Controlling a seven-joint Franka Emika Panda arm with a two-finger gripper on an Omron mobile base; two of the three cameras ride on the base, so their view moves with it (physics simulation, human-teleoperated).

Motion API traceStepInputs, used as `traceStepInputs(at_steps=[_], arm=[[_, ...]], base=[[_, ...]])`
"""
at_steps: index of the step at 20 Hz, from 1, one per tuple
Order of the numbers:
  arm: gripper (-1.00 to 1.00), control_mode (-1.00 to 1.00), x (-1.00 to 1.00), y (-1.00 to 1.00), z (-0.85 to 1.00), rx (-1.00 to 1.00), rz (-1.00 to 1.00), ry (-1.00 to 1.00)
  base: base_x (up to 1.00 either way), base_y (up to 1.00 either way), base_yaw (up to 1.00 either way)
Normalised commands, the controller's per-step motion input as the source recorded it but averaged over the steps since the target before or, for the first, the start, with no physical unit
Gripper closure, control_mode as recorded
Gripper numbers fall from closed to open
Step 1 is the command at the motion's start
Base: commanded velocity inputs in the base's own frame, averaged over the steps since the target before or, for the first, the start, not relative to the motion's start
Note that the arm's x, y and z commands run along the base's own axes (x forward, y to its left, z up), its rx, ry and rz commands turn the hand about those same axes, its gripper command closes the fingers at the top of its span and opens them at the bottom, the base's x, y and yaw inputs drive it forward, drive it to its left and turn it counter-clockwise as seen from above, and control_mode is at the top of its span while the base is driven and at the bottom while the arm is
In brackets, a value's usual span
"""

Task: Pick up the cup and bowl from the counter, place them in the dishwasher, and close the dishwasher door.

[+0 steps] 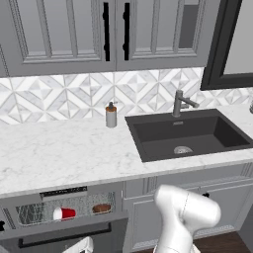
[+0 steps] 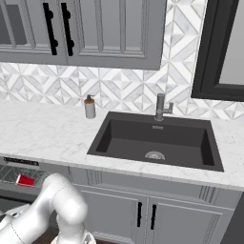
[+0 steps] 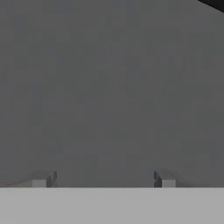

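The gripper [image 3: 101, 179] faces the dishwasher door [image 3: 109, 87] up close, fingers spread wide with nothing between them. The door, part-raised, is stiff and hinged, probably heavy; pushing its flat face suits better than gripping the bar handle [image 1: 64, 236]. Beyond, at 7 o'clock in the left base view, the cup [image 1: 64, 213] and bowl [image 1: 101, 208] lie in the rack. The right base view shows the cup but not the bowl.
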Motion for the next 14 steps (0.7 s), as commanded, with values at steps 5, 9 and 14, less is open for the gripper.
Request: traceStepInputs(at_steps=[5, 9, 14], arm=[[-1.00, -1.00, 1.00, -0.14, -0.11, 0.00, 0.01, -0.29], [-1.00, -1.00, 1.00, -0.43, -0.56, 0.06, 0.00, -0.02], [-1.00, -1.00, 1.00, -0.53, -0.59, 0.09, 0.00, 0.00]], base=[[0.00, 0.00, 0.00], [0.00, 0.00, 0.00], [0.00, 0.00, 0.00]])
